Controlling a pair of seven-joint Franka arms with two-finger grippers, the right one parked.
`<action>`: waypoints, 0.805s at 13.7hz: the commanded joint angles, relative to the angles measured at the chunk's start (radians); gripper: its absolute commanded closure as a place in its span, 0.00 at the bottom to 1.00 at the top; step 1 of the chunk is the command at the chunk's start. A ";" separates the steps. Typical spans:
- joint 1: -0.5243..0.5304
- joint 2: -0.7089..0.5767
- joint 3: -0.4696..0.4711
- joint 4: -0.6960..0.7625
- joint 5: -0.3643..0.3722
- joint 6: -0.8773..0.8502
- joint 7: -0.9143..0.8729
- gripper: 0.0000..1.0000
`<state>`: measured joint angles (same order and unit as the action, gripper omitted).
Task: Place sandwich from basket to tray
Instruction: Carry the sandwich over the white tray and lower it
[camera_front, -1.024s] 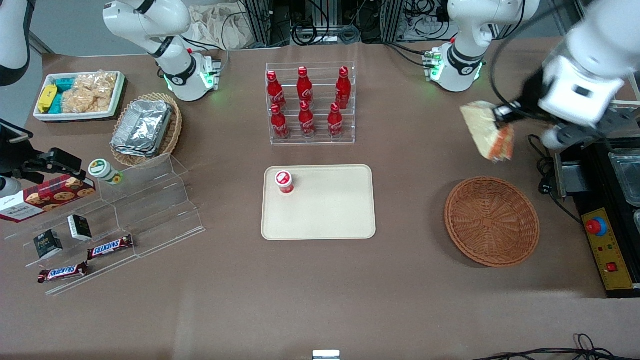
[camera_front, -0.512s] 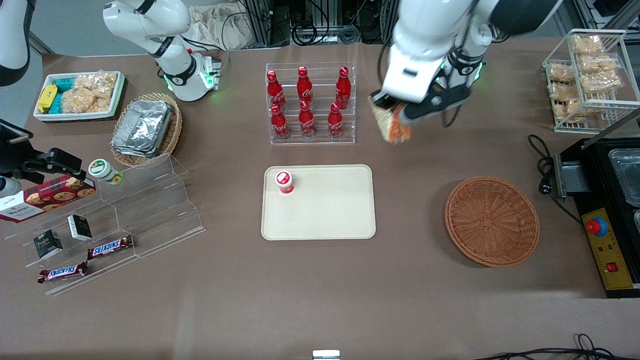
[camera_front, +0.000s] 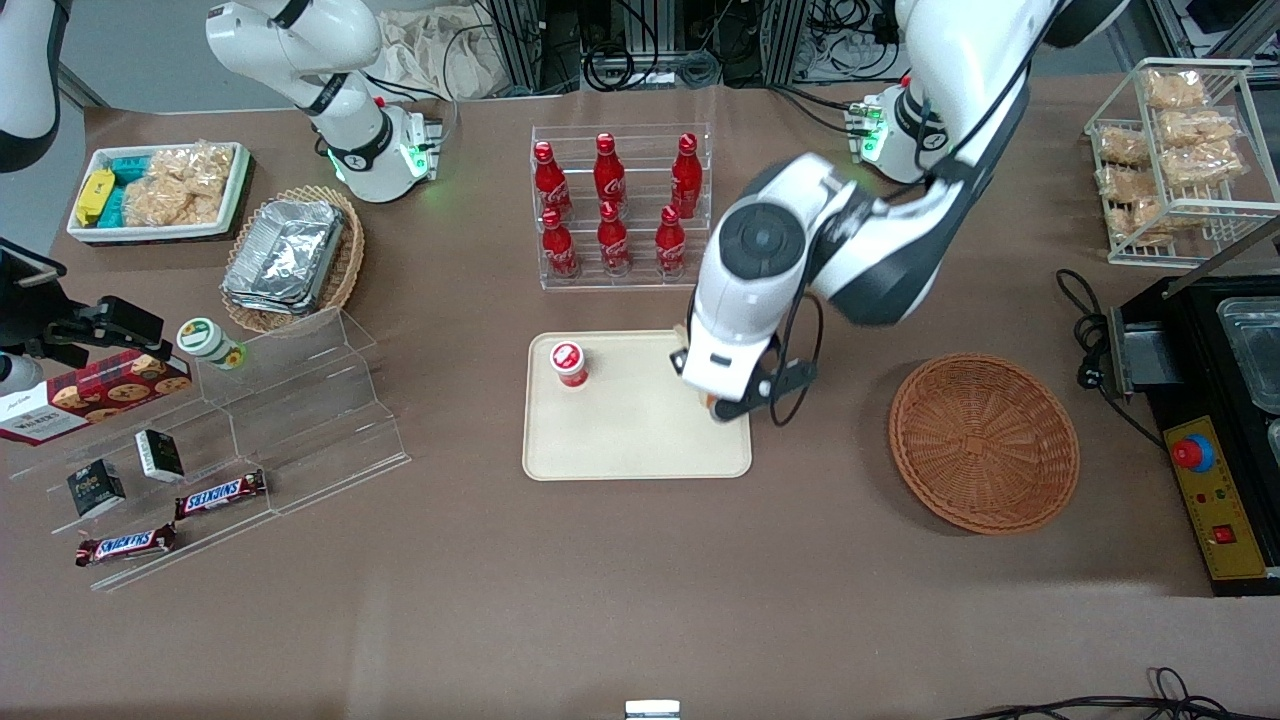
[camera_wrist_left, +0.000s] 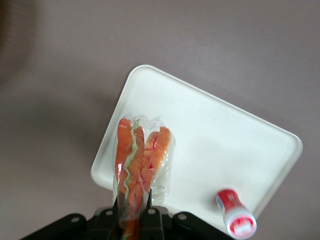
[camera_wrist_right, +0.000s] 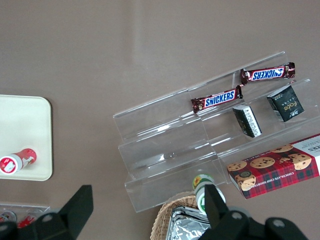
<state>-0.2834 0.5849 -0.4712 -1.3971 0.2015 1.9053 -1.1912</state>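
Above: gripper (camera_wrist_left: 134, 212) pinching the clear-wrapped sandwich (camera_wrist_left: 141, 160) over the beige tray (camera_front: 640, 440) edge nearest the wicker basket (camera_front: 985, 442).

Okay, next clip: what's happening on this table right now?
The left arm's claw is shut on a clear-wrapped triangular sandwich with orange-red filling and holds it above the flat beige plastic tray, near the tray's end toward the working arm. The round reddish-brown wicker basket sits empty beside the tray. A small red-capped bottle stands on the tray toward the parked arm's end.
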 joint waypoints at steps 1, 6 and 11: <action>-0.007 0.105 -0.003 0.032 0.056 0.076 -0.021 1.00; -0.007 0.197 -0.003 0.030 0.087 0.145 -0.019 0.99; -0.007 0.240 -0.001 0.030 0.115 0.185 -0.019 0.87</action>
<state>-0.2832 0.8001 -0.4696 -1.3943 0.2915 2.0792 -1.1915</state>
